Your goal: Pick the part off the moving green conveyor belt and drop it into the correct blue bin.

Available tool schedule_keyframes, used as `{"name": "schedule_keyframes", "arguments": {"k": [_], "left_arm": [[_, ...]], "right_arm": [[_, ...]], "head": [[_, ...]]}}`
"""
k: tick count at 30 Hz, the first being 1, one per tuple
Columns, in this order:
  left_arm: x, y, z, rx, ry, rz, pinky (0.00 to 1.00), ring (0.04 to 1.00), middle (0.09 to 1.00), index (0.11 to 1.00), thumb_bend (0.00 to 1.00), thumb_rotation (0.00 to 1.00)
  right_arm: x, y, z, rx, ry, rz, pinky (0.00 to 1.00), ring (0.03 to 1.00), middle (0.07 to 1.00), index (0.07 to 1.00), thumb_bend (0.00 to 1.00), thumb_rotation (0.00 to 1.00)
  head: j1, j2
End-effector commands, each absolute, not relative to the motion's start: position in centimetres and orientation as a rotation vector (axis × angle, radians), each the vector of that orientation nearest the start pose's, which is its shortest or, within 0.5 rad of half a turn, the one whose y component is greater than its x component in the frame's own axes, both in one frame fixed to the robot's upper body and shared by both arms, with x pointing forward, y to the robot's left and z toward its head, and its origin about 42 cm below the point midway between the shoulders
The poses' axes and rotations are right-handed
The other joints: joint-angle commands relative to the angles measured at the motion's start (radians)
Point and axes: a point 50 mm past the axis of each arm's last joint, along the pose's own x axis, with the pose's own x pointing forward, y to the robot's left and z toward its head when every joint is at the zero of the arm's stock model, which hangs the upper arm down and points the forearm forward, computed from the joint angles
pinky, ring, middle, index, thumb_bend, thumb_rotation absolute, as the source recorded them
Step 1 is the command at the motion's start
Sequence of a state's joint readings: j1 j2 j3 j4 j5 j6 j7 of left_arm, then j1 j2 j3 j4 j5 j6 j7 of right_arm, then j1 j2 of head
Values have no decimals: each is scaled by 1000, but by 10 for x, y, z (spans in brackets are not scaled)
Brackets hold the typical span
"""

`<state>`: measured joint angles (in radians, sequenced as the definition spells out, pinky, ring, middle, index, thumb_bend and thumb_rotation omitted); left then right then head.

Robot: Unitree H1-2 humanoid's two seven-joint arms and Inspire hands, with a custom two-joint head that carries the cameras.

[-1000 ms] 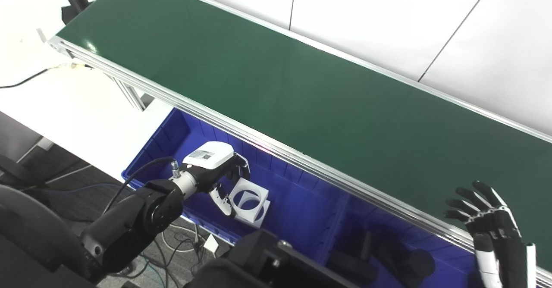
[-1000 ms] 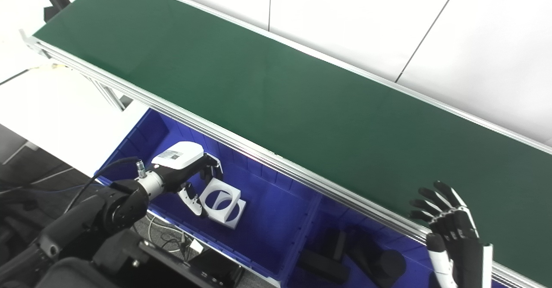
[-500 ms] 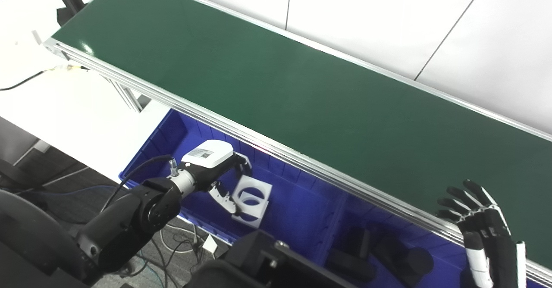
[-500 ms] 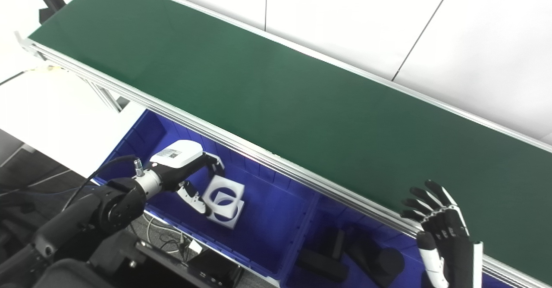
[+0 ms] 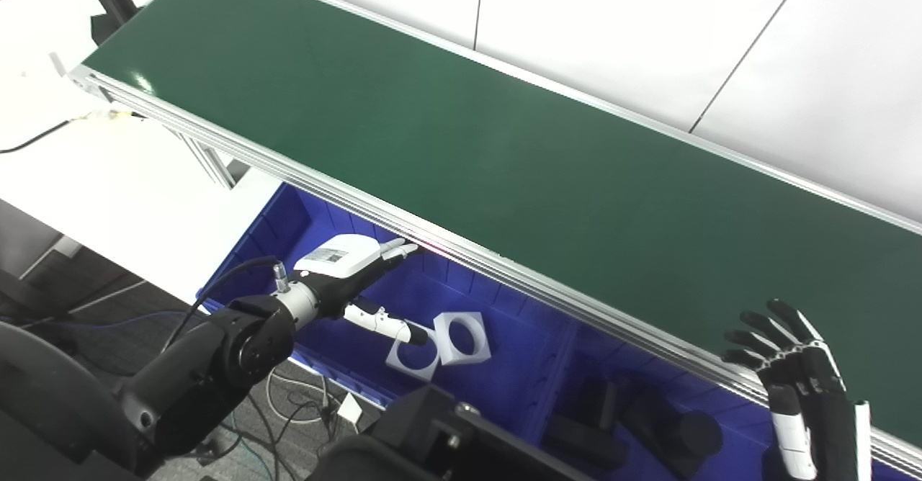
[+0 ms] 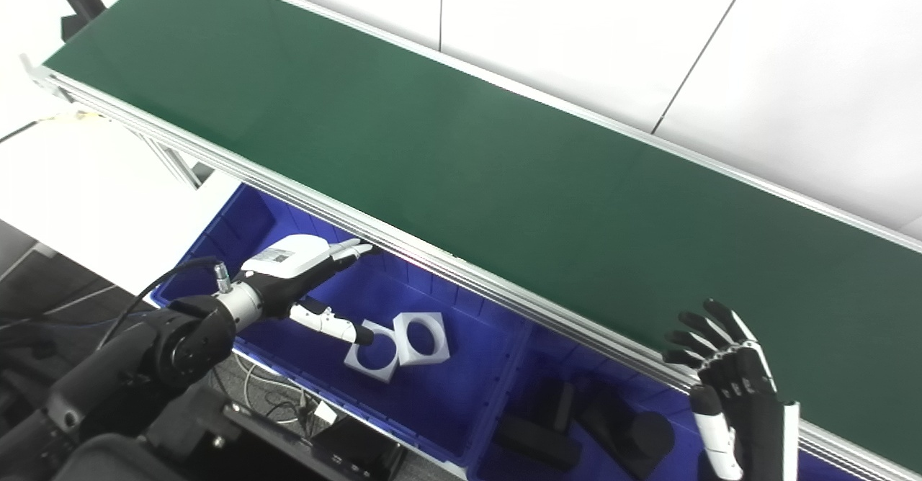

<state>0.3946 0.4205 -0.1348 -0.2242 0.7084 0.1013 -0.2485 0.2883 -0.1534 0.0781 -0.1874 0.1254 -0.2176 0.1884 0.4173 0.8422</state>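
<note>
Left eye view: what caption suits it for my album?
Robot's open left hand above two white parts in the blue bin, beside an empty green conveyor belt.

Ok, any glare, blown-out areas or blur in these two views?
Left eye view: small glint on the belt near its left end, white wall blown out. Right eye view: black parts merge into shadow; both hands sharp.

Matt green conveyor belt (image 5: 461,135) in a brushed metal frame (image 5: 446,243); glossy blue plastic bin (image 5: 497,366); matt white parts (image 5: 464,337).
</note>
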Motion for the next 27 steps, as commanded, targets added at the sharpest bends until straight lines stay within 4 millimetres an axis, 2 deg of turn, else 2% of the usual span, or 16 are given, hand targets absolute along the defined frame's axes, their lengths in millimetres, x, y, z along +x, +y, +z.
{"name": "schedule_keyframes", "arguments": {"k": [1,4,8,13,20,24,27], "left_arm": [[142,314,86,1013,287,-363,868,940,987,1000,983,994],[140,310,104,860,189,-354,923,957,970,1000,964,1000],[138,298,137,584,78,-432,848,912,922,940,952,968],[137,275,163,380,-26,-538,805,887,914,904,960,914],[144,255,172,242,-111,-578,793,825,841,855,904,881],[153,239,166,169,-147,-566,765,794,808,817,881,838],[159,223,157,106,-153,-561,796,825,832,844,904,788]], "right_arm": [[186,-238,107,-18,-190,229,549,656,733,801,786,675],[185,-236,106,-16,-189,228,549,656,730,801,791,677],[183,-232,105,-19,-189,231,555,656,729,799,784,674],[181,-228,102,-29,-191,241,550,654,726,797,768,681],[178,-223,99,-41,-193,247,549,656,732,799,752,687],[177,-219,96,-50,-194,247,547,655,734,799,761,693],[176,-216,94,-51,-194,249,554,658,737,801,737,668]], "head": [[-1,1],[-29,-6],[-78,-17],[-131,-36],[-184,-62],[-220,-74],[-269,-86]]}}
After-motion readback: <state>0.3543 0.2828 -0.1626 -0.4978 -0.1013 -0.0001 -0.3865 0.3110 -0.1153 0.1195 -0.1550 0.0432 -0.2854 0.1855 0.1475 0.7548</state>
